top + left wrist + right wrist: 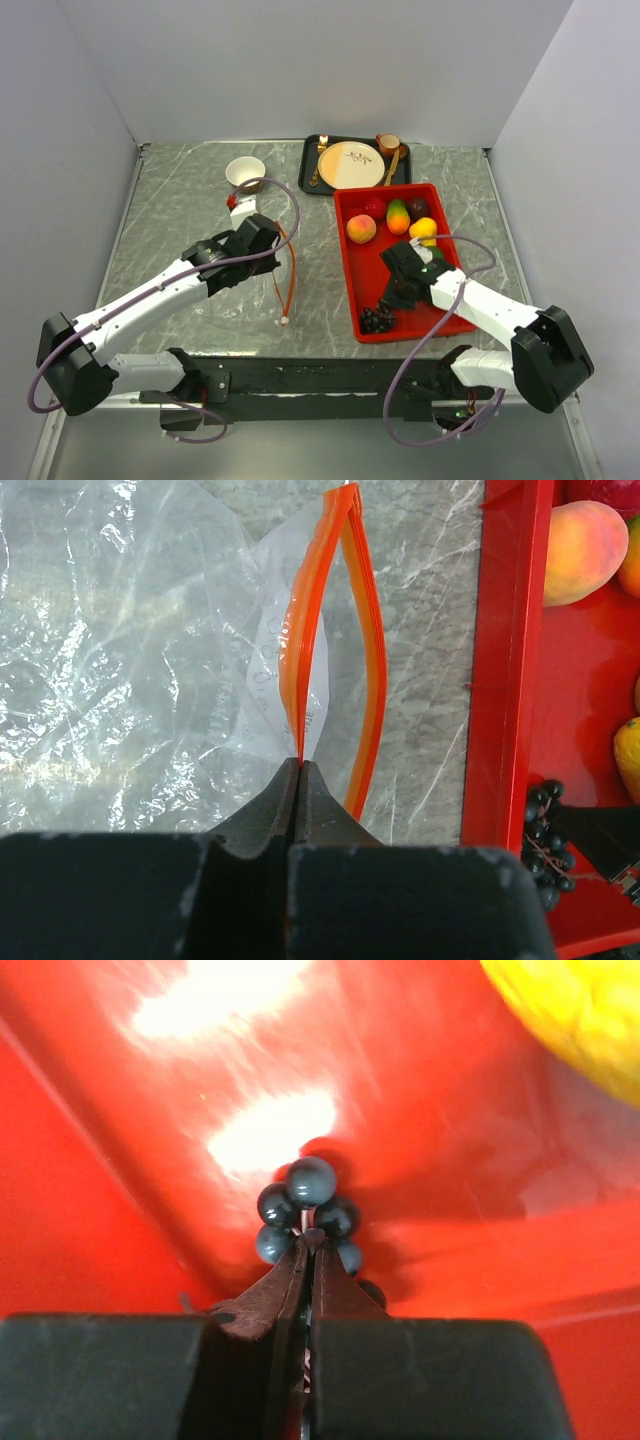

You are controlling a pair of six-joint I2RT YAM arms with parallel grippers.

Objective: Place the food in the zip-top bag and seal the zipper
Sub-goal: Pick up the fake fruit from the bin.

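Note:
The zip-top bag (120,660) lies clear and crinkly on the table, its mouth standing open. My left gripper (300,763) is shut on one lip of the orange zipper (300,630); the other lip (372,660) bows away to the right. From above, the left gripper (272,240) sits at the zipper (291,270), whose white slider (285,321) is at the near end. My right gripper (307,1235) is shut on the dark grape bunch (310,1185) in the near corner of the red tray (352,270). The peach (361,229), apple (375,208), mango (398,216), plum (418,207) and lemon (423,231) lie in the tray.
A black tray (310,165) at the back holds a cream plate (350,163), cutlery and a small cup (388,143). A white bowl (245,172) stands at the back left. White walls enclose the table on three sides.

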